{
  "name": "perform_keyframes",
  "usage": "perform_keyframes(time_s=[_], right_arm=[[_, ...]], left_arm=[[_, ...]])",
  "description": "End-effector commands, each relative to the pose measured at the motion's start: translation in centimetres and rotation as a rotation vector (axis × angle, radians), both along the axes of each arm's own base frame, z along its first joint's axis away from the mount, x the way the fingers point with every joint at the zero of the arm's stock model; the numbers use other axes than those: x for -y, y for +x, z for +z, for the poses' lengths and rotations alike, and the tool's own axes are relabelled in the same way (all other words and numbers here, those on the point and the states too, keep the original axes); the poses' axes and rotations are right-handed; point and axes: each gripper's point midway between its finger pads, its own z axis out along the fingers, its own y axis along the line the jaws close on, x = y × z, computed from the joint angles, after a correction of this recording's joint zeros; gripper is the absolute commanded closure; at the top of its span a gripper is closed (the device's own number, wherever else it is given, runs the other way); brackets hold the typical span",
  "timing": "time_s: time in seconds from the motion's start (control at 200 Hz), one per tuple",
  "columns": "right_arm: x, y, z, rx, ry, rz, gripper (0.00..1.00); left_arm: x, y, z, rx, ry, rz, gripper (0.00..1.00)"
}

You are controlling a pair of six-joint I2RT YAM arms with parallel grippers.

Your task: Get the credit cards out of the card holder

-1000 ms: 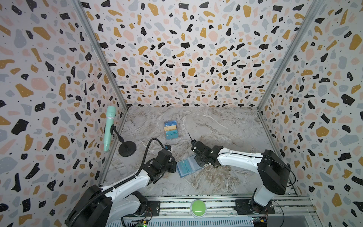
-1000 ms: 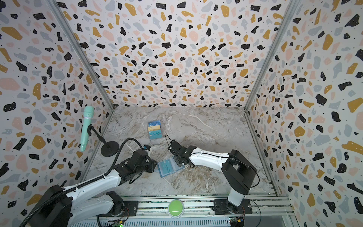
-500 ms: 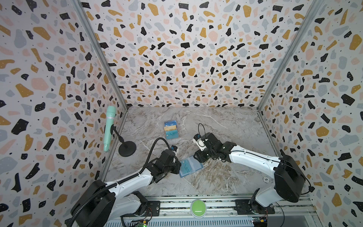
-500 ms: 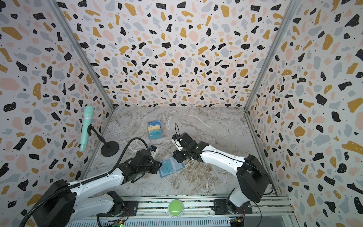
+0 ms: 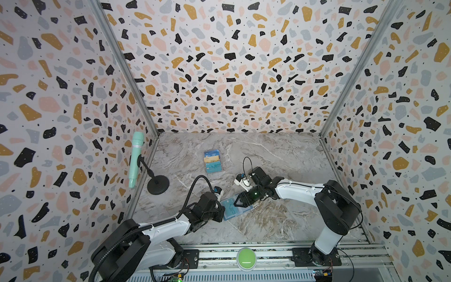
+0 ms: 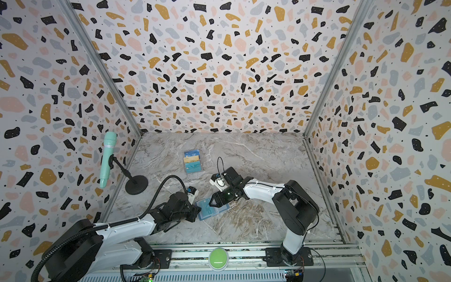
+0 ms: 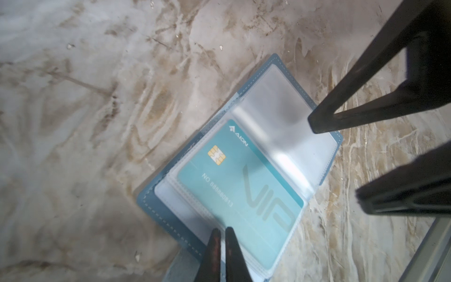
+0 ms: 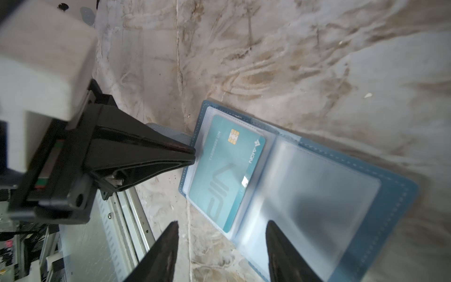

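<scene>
The slate-blue card holder [image 5: 230, 213] [image 6: 207, 213] lies open on the marble table. One of the credit cards, teal with pale VIP lettering [image 7: 239, 195] [image 8: 224, 175], sits in a clear pocket of one page. The other page's pocket [image 7: 288, 102] looks empty. My left gripper [image 5: 222, 211] [image 7: 220, 229] [image 8: 192, 153] is shut on the outer edge of the page that holds the card. My right gripper [image 5: 238, 202] [image 7: 339, 161] [image 8: 222, 223] hangs open just above the holder, one finger over the empty page, with nothing between its jaws.
A clear tiered rack [image 5: 213, 161] with blue, gold and teal cards stands behind the holder. A mint microphone [image 5: 135, 161] leans on a black stand [image 5: 158, 184] at the left wall. A green button [image 5: 246, 258] sits on the front rail.
The left gripper's jaws have closed at the holder's edge. The right gripper has turned and spread its jaws wider above the holder. The holder stays where it was.
</scene>
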Motion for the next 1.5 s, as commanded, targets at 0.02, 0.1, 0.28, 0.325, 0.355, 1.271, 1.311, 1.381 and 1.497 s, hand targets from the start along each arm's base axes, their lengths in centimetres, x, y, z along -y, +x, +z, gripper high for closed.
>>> perform_keyframes(time_s=[0.02,0.1,0.28,0.325,0.355,1.271,1.311,1.381,1.497], right_arm=[[-1.4,0.4,1.3,-0.015,0.061,0.026,0.41],[-1.4,0.6,0.5,-0.021,0.046,0.014,0.41],[-1.5,0.7,-1.1,-0.054,0.035,-0.005,0.41],[-1.5,0.7,-1.4,-0.06,0.033,-0.009,0.41],[-1.6,0.7,-1.5,-0.064,0.035,-0.008,0.42],[-3.3,-0.4,-1.2,-0.155,0.127,0.054,0.52],[-3.3,-0.4,-1.3,-0.156,0.128,0.054,0.52],[-3.2,-0.4,-1.4,-0.163,0.13,0.053,0.52],[-3.3,-0.5,-1.5,-0.166,0.135,0.051,0.53]], left_arm=[[1.2,0.3,0.9,0.057,-0.056,-0.043,0.91],[1.4,0.5,1.1,0.067,-0.062,-0.044,0.92],[1.4,0.6,1.2,0.07,-0.066,-0.039,0.92],[1.3,0.6,1.1,0.069,-0.063,-0.041,0.92],[1.3,0.5,0.9,0.065,-0.06,-0.044,0.92],[-0.3,-0.4,-1.6,-0.007,-0.001,0.013,0.93],[-0.4,-0.4,-1.6,-0.007,0.001,0.015,0.93],[-0.5,-0.4,-1.6,-0.008,0.003,0.019,0.93],[-0.9,-0.7,-1.9,-0.025,0.025,0.028,0.93]])
